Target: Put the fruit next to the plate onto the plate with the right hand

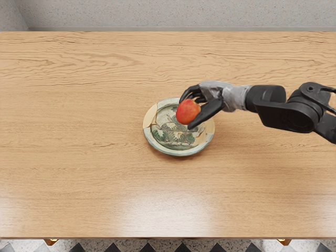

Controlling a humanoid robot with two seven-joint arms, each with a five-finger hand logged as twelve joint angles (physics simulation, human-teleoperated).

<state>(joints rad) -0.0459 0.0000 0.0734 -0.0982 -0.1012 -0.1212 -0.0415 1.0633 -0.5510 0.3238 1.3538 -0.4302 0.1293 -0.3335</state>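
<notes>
On my feed the plate (167, 137) sits near the middle of the tabletop (79, 157), a shallow round dish with a pale rim and a green leafy pattern across its well. Nothing lies flat in the well that I can make out. The only thing over it is the fruit (187, 111), a small round piece, red shading to orange on its upper side. It is over the plate's upper right part, inside the line of the rim, and gripped in the right hand (206, 102). From this slanted view I cannot tell whether its underside touches the plate or hangs just clear of it. A dark patch that looks like shadow lies on the pattern just below it.

The right arm (286, 109) comes in from the right edge of the picture and runs roughly level to the left, its dark forearm leading into a grey wrist. The hand is turned with its back upward and toward the far side of the tabletop. The dark fingers (192, 93) are curled around the fruit: some arch over its top from behind, and one thick digit runs along its lower right side, so the fruit is clasped between them. The hand itself is above the plate's far right rim.
</notes>
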